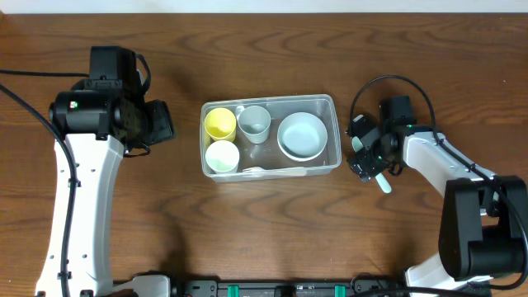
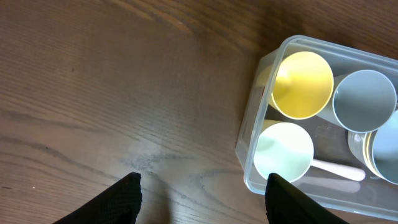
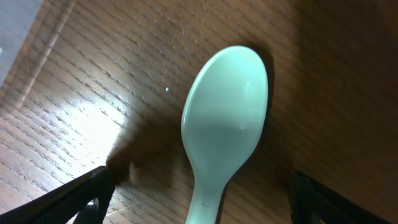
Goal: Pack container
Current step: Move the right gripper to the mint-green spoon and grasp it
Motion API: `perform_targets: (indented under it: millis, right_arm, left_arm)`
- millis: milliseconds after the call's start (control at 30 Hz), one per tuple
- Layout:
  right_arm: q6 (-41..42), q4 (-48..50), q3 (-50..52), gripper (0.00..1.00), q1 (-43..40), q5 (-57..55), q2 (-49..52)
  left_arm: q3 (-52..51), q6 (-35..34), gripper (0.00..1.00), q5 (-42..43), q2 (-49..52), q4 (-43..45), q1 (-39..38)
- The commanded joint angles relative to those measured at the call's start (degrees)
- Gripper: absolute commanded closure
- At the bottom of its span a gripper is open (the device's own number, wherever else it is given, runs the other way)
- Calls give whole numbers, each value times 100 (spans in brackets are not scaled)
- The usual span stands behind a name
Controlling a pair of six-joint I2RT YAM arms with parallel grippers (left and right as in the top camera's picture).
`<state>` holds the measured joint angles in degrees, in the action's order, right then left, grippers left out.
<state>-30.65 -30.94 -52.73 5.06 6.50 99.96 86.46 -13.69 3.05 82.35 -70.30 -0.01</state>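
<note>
Right wrist — glossy mint spoon [image 3: 227, 118] on grained wood table [image 3: 93, 93]; R gripper [image 3: 200, 183] agape, L gripper [image 2: 204, 186] part open.

Left gripper [image 2: 202, 199] part open and right gripper [image 3: 199, 193] with fingers [image 2: 123, 200] spread wide apart.

three cups [image 1: 219, 123] sit in the left end of the container [image 1: 272, 100], a bowl [image 1: 302, 135] in its right end; a spoon [image 3: 227, 118] lies on the bench [image 1: 165, 214] just right of it.

Spoon [image 3: 225, 118] handle cut off below, container [image 2: 247, 143] cropped right
</note>
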Motion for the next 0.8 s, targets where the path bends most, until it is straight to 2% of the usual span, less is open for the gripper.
perform_targets:
  millis: [0,233,400,600,667,767]
  right_arm:
    - [-96,74,208,10,63,146,57]
    - [-92,120,216,12,63,146,57]
    - [-92,122,216,25,59,146,57]
    - [22,111,216,35,59,144,57]
    - [22,70,216,43,59,144,57]
    - [42,0,216,49,59,146,57]
  left_arm:
    - [-66,-9,36,-4,17,-20,22]
    - [-66,-9,36,-4,17,-26,22]
    - [-66,-9,36,-4,17,-37,22]
    - [-66,-9,36,-4,17,-37,22]
    - [-66,-9,36,-2,17,-37,22]
    - [-63,-7,36,-4,17,-37,22]
